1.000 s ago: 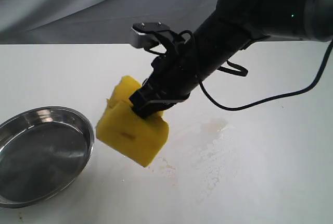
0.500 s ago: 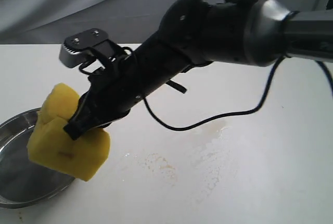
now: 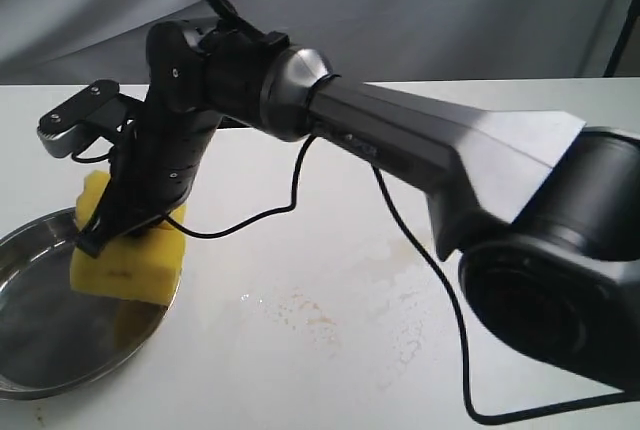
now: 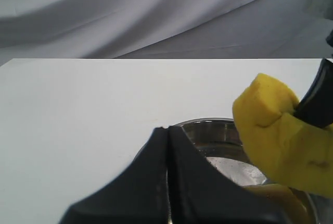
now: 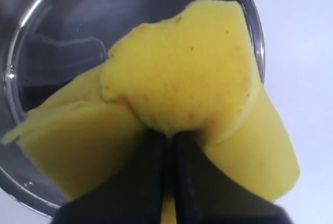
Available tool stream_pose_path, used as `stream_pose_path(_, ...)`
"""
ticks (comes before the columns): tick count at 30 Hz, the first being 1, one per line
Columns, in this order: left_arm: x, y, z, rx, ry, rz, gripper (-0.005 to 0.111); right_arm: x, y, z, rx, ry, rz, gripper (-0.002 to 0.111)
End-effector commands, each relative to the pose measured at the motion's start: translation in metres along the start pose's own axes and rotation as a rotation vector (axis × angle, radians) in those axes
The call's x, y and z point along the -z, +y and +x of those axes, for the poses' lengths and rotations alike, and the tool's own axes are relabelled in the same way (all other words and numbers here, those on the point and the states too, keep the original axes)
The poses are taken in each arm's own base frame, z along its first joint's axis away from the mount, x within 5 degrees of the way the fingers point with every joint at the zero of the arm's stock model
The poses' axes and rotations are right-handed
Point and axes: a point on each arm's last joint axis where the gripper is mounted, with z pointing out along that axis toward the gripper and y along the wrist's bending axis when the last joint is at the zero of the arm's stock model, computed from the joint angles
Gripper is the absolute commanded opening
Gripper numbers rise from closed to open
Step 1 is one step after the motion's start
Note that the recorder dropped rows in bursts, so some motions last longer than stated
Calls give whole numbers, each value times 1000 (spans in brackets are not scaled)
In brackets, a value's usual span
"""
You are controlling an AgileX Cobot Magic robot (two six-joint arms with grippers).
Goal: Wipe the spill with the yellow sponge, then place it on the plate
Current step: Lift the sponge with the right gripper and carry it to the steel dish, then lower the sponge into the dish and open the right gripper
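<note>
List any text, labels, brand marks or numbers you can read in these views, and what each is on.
None: no lettering or numbers show on the yellow sponge, the plate, the right gripper, the left gripper or the table.

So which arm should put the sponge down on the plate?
Right. The right gripper is clamped on the sponge above the plate, so it probably only needs to lower and release. The left gripper is shut and empty.
</note>
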Motion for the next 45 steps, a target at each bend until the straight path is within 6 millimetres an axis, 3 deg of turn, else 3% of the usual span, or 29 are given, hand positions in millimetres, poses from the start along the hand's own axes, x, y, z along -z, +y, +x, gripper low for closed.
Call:
stream_pose_path(1, 0, 0, 1, 6, -5, 5, 0, -2, 24, -16, 98, -31, 24, 0)
stream_pose_path(4, 0, 0, 1, 6, -5, 5, 0, -18, 42, -18, 208, -1, 102, 0)
stream_pose_path(8, 0, 0, 1, 6, -5, 5, 0, -22, 59, -23, 262, -26, 132, 0)
stream_pose_path(15, 0, 0, 1, 6, -5, 5, 0, -23, 61, -23, 213, -31, 129, 1)
stream_pose_path(23, 0, 0, 1, 6, -5, 5, 0, -23, 61, -23, 184, -33, 129, 31)
stream_pose_path(29, 0, 0, 1, 6, -5, 5, 0, -23, 61, -23, 157, -35, 128, 46)
stream_pose_path(36, 0, 0, 1, 6, -5, 5, 0, 1, 65, -28, 107, -35, 125, 59)
stream_pose_path(40, 0, 0, 1, 6, -5, 5, 0, 13, 61, -25, 106, 14, 146, 56)
stream_pose_path(45, 0, 0, 1, 6, -5, 5, 0, 19, 42, -13, 48, 130, 226, 29)
